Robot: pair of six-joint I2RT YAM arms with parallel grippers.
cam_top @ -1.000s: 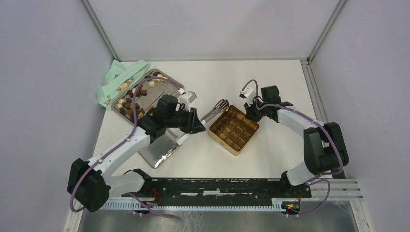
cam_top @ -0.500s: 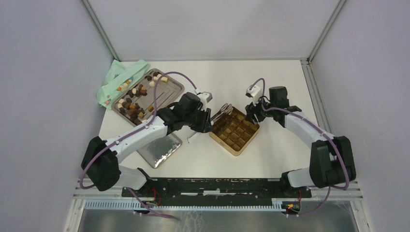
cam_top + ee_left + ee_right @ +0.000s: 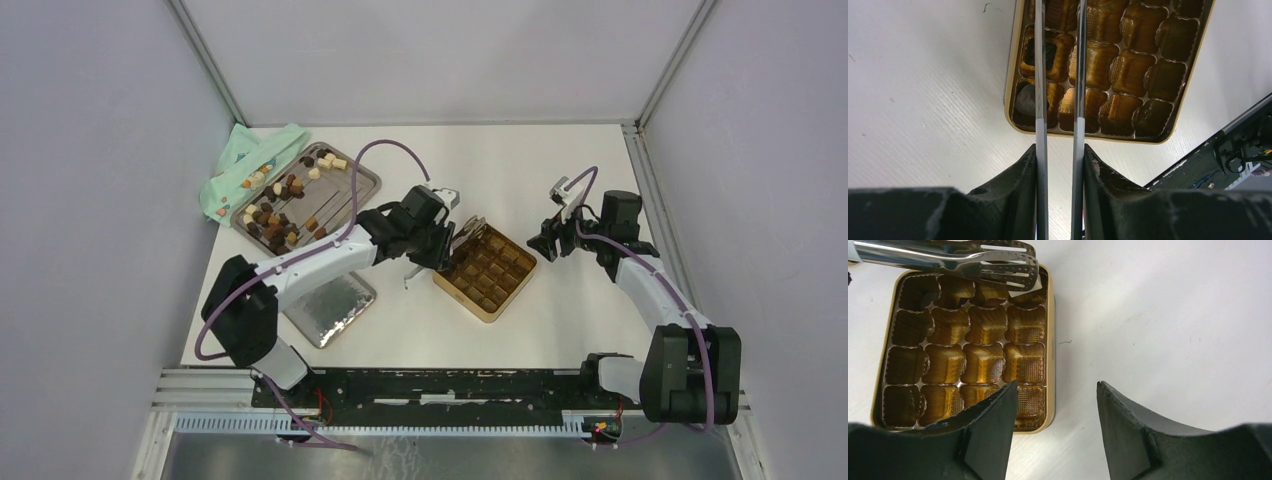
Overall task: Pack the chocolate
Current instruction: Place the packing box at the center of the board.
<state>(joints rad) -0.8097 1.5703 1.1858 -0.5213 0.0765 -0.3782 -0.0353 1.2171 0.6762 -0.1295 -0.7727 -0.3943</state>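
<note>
The chocolate (image 3: 285, 205) is a scatter of small brown and cream pieces on a metal tray (image 3: 355, 175) at the back left. My left gripper (image 3: 440, 245) (image 3: 1059, 147) is shut on metal tongs (image 3: 470, 230) (image 3: 1040, 125). The tong tips (image 3: 998, 265) reach over the far-left corner of the gold tin (image 3: 480, 305) (image 3: 1013, 75) (image 3: 1050, 340). In the left wrist view, the corner cells look empty. My right gripper (image 3: 548, 240) (image 3: 1055, 390) stands open and holds nothing, just right of the tin.
A mint-green bag (image 3: 240, 165) lies at the back left beside the chocolate tray. A second shiny tray (image 3: 335, 305) sits in front of it, under my left arm. The black base rail (image 3: 450, 385) runs along the near edge.
My left arm has swung right, carrying the tongs from beside the tin to over it. My right gripper has opened and drawn back to the right, away from the tin.
</note>
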